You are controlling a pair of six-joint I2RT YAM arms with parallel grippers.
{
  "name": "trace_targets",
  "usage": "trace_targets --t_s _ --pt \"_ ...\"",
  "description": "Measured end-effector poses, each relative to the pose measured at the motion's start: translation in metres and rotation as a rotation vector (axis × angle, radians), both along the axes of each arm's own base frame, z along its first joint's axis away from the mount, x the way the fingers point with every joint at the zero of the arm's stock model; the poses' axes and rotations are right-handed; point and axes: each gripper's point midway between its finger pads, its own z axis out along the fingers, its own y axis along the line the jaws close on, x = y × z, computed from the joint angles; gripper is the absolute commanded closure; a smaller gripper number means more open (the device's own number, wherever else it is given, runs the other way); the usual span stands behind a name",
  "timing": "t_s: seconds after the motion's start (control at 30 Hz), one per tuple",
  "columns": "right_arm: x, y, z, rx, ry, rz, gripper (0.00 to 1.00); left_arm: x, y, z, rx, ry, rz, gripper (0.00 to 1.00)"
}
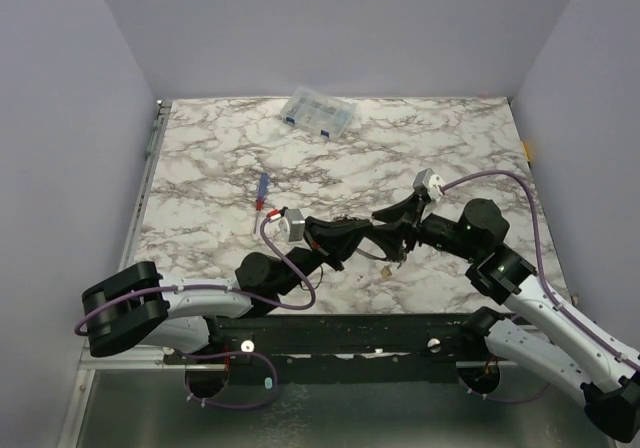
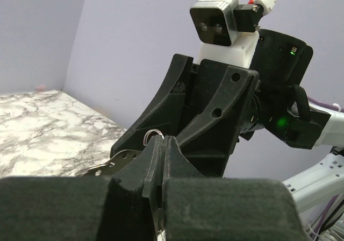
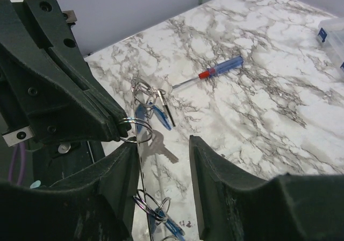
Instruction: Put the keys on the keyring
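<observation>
The keyring shows as a thin grey metal band with holes (image 3: pixel 141 163), seen edge-on and held up above the table. My left gripper (image 3: pixel 117 129) is shut on a small split ring (image 3: pixel 135 129) that sits at the band. The same gripper (image 2: pixel 163 144) shows that ring's loop poking from its tip. Keys with blue tags (image 3: pixel 158 116) and a silver key (image 3: pixel 163 146) hang by the band. Another blue-tagged key (image 3: pixel 174 229) hangs lower. My right gripper (image 3: pixel 161 171) is open, with the band running beside its left finger (image 3: pixel 115 182). Both grippers meet mid-table (image 1: pixel 372 236).
A red-and-blue screwdriver (image 1: pixel 260 196) lies left of the grippers on the marble table (image 1: pixel 450 158). A clear compartment box (image 1: pixel 318 112) stands at the back edge. Purple-grey walls close in the table on three sides.
</observation>
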Motion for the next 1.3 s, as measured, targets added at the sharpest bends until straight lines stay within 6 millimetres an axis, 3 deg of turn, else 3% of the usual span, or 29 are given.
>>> trace_targets --t_s 0.1,0.27,0.47,0.63,1.3 --pt "0.001 0.002 0.001 0.004 -0.005 0.0 0.61 0.0 0.0 0.001 -0.007 -0.001 0.0 1.0" --pt "0.002 0.002 0.002 0.015 -0.02 0.002 0.6 0.0 0.0 0.002 -0.016 -0.002 -0.001 1.0" --pt "-0.001 0.004 0.003 0.033 -0.036 0.022 0.33 0.0 -0.001 0.002 -0.024 0.002 -0.007 1.0" --pt "-0.004 0.005 0.006 0.04 -0.051 0.039 0.29 -0.001 -0.002 0.002 -0.029 0.005 -0.015 1.0" --pt "-0.012 0.013 0.012 0.068 -0.118 0.111 0.68 -0.002 -0.001 0.006 -0.06 0.012 -0.03 1.0"
